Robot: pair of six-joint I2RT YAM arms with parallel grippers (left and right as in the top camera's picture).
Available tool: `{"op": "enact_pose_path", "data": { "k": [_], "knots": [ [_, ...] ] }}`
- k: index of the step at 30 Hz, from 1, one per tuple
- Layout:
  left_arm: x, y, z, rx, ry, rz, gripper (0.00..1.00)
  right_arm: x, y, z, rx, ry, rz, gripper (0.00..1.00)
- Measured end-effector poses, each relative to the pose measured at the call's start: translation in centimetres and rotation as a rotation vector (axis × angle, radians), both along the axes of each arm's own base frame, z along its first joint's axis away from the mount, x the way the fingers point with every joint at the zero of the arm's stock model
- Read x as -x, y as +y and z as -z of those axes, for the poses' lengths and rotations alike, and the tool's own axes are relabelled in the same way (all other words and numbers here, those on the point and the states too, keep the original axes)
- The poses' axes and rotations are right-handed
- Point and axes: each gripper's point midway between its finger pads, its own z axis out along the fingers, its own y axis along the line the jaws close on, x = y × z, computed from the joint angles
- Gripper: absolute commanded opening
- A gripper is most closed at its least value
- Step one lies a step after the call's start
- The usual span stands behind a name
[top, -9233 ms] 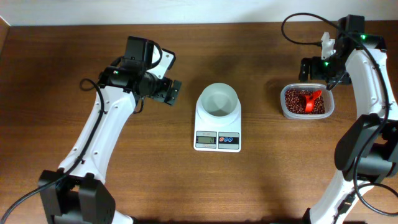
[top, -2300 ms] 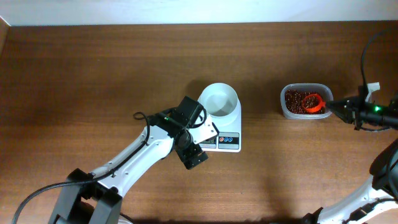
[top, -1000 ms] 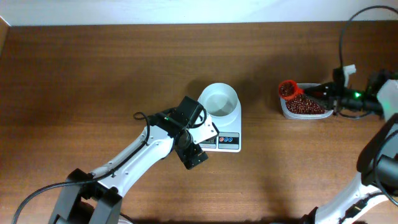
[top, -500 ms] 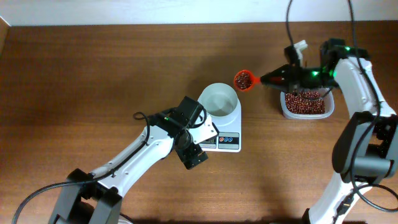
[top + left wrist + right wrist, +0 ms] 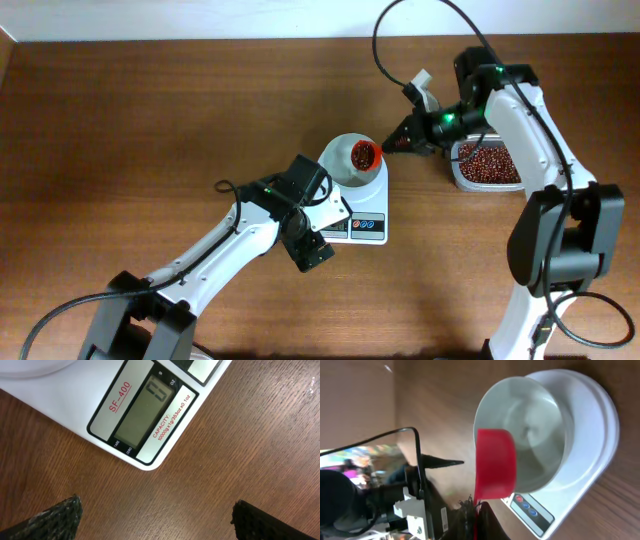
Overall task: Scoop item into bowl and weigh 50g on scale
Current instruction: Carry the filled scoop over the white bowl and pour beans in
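Note:
The white bowl (image 5: 345,162) stands on the white scale (image 5: 350,215); the part of its inside that shows is plain white. A red scoop (image 5: 366,154) full of reddish-brown beans hangs over the bowl's right side. My right gripper (image 5: 405,140) is shut on its handle. In the right wrist view the scoop's (image 5: 495,465) red underside covers part of the bowl (image 5: 540,420), and the gripper (image 5: 480,520) pinches the handle. My left gripper (image 5: 312,242) is open, low beside the scale's front left corner. Its fingertips (image 5: 60,515) stand far apart over bare wood, with the scale's (image 5: 75,390) display ahead.
A clear plastic tub (image 5: 490,165) of beans sits to the right of the scale, under my right arm. The scale's blue and red buttons (image 5: 527,505) face the table's front. Bare wooden tabletop lies all around.
My right gripper has carried the filled scoop leftward from the tub to above the bowl. The left arm has come down beside the scale.

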Motion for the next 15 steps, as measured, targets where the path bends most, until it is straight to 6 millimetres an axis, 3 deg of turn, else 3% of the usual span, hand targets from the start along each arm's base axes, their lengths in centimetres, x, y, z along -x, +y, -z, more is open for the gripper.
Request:
{"op": "enact_pose_path", "data": {
  "k": [7,15],
  "knots": [
    [0.0,0.0,0.0,0.000,0.000,0.000,0.99,-0.3,0.8,-1.7,0.265,-0.112,-0.059,0.04],
    [0.0,0.0,0.0,0.000,0.000,0.000,0.99,-0.3,1.0,-0.2,0.560,-0.220,-0.122,0.04]
  ]
}}
